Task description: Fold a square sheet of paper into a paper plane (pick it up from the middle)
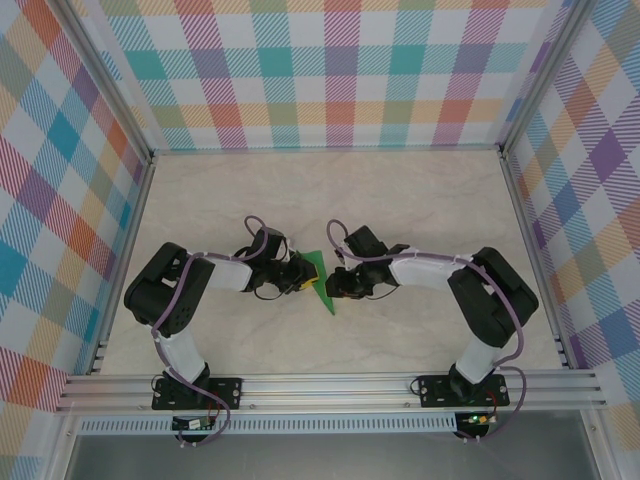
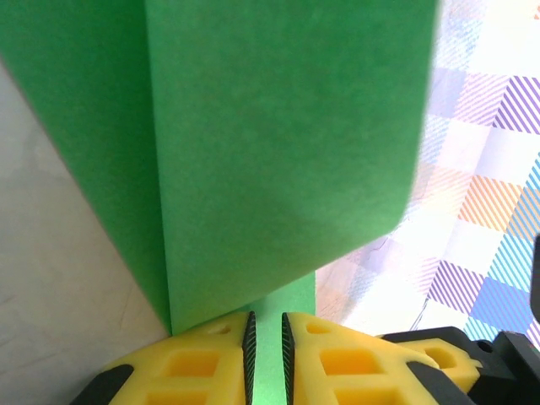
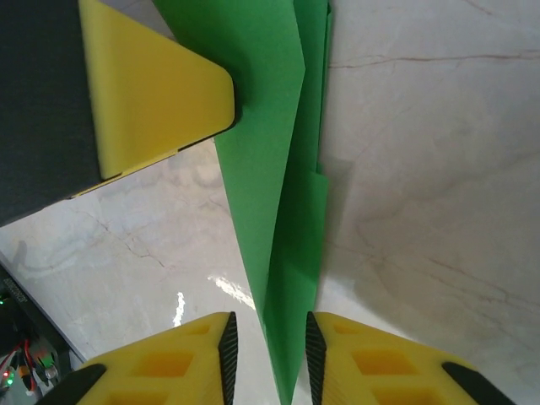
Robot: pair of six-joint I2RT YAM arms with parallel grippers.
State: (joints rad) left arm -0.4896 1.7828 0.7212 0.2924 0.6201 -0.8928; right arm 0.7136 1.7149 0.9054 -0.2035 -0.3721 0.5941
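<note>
**Folded paper (image 1: 319, 283) under my left claw (image 1: 298, 276), right claw (image 1: 338, 286) loose about its narrow end**

The paper is already creased lengthways into a long green wedge of several layers. It is broad face up at mid-table, its wide end far and its point toward the near side. Whether it touches the table I cannot tell.

My left claw meets it from the left. In the left wrist view the jaws are drawn nearly together with the green layers running up from between them, and a fold line starts right at one pad. I judge this to be the claw that steadies the sheet: resting at the crease keeps the layers stacked and the wedge in place, so that the other side is free to be worked.

My right claw comes from the right, at the narrow end. Its jaws stand apart with the point of the paper between them. The paper lies close to one pad, with bare table showing beside the other, so nothing is clamped there. I take it that this claw is placed to straddle the edge, ready to take a fresh hold or press the crease.
</note>
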